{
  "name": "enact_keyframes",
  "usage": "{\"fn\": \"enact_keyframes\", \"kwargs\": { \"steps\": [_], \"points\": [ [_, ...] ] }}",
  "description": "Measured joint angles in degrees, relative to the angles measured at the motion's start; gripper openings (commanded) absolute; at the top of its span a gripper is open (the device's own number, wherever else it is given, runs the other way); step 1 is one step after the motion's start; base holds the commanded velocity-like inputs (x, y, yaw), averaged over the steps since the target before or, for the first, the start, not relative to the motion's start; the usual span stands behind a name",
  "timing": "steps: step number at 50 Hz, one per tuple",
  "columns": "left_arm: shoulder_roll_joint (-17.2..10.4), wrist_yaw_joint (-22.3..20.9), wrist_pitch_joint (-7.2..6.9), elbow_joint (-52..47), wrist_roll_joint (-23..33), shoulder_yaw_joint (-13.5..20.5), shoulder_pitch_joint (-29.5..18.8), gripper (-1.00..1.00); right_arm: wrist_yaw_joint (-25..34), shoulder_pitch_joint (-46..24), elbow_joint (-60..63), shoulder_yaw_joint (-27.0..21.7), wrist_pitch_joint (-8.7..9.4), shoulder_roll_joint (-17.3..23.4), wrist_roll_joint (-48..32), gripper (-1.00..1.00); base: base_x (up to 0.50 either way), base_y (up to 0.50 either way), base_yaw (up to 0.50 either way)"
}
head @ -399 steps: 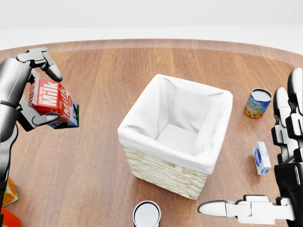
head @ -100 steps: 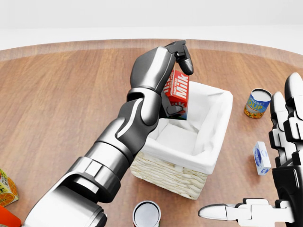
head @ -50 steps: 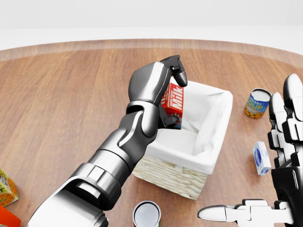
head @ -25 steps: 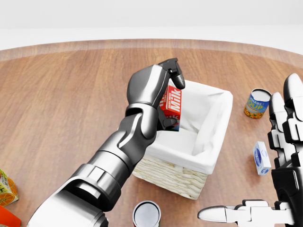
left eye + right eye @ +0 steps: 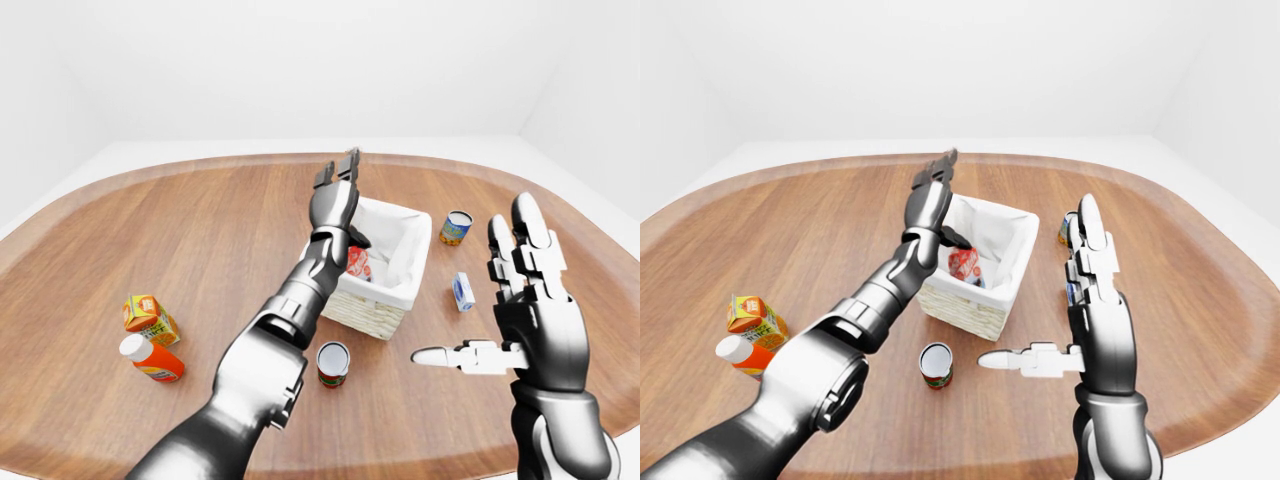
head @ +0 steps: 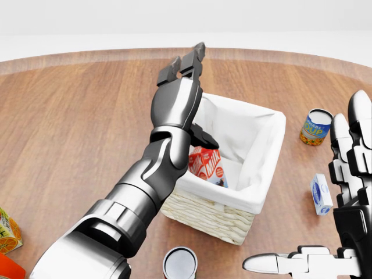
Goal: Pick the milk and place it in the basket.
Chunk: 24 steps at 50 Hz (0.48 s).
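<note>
The red and white milk carton [image 6: 207, 165] lies tilted inside the white-lined wicker basket [image 6: 204, 218], against its left wall. My left hand [image 6: 196, 100] hovers over the basket's left rim, open, with its fingers pointing up and away and its thumb just above the carton. It holds nothing. At the right of the left-eye view my right hand [image 5: 500, 315] stands open and empty, fingers up and thumb pointing left, apart from the basket.
A soup can [image 6: 317, 127] and a small blue-and-white box [image 6: 321, 195] stand right of the basket. A can [image 6: 180, 264] sits below the basket. An orange juice carton [image 5: 145, 315] and an orange bottle [image 5: 150, 358] lie far left on the round wooden table [image 6: 75, 116].
My left hand has opened and let go of the milk carton, which has dropped into the basket. The fingers have swung upward. The right hand has stayed put.
</note>
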<state>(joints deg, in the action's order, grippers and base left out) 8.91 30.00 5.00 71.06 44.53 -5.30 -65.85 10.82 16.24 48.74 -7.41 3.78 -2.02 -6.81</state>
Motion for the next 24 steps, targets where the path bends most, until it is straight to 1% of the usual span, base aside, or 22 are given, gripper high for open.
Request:
{"fn": "enact_keyframes", "kwargs": {
  "steps": [24],
  "points": [
    [0.0, 0.0, 0.0, -0.3, -0.3, 0.5, 0.5, 1.0, -0.1, -0.1, -0.5, -0.1, -0.34, 0.0, 0.0, 1.0, 0.0, 0.0, 0.0]
  ]
}}
